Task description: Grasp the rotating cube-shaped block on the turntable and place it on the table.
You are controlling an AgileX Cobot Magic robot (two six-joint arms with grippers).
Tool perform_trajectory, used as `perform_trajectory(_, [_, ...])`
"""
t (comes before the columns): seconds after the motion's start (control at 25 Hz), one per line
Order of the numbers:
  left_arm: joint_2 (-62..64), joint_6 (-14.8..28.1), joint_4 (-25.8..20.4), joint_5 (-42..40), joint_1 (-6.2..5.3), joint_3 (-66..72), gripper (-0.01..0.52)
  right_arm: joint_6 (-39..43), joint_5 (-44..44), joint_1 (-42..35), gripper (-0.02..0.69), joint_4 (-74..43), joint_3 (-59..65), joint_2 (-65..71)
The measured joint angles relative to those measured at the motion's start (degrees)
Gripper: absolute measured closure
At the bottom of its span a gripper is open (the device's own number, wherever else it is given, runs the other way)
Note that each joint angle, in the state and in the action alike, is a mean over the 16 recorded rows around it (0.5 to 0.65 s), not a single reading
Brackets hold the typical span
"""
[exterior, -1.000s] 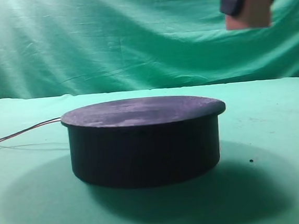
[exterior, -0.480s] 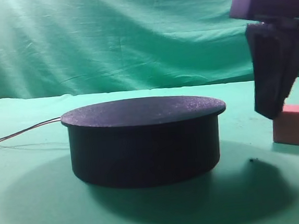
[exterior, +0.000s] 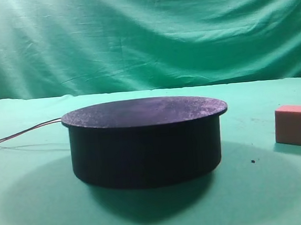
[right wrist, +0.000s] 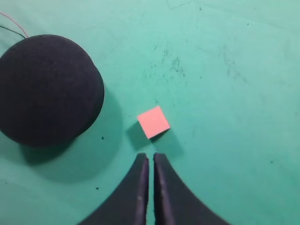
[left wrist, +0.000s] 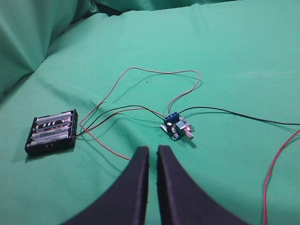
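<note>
With the cube-shaped block (right wrist: 153, 122) resting free just ahead of the right gripper (right wrist: 149, 159) fingertips (pressed together, holding nothing), a careless low sweep could knock it.

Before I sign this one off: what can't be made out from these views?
- Whether the turntable is spinning: single frames can't show it.
- Cube, high view: its right edge is cut by the frame.
- Right arm, high view: only a dark corner shows at top right.
- Circuit board, left wrist view: markings too small.
- Battery holder: labels unreadable.

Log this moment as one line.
cube-shaped block: on table, off turntable | right tool: shut, empty | left tool: shut, idle
</note>
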Motion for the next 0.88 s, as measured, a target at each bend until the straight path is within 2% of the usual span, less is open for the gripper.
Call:
perform_trajectory(0.4, [0.00, 0.00, 0.00, 0.00, 0.00, 0.00, 0.514, 1.33, 0.22, 0.00, 0.665, 0.01, 6.02, -11.42])
perform_trajectory(0.68, [0.00, 0.00, 0.00, 0.00, 0.00, 0.00, 0.514, -6.03, -2.58, -0.51, 0.665, 0.24, 7.18, -14.47])
perform_trajectory(0.88, [0.00, 0.00, 0.00, 0.00, 0.00, 0.00, 0.514, -13.51, -8.20, -3.70, 0.665, 0.96, 9.13, -17.16])
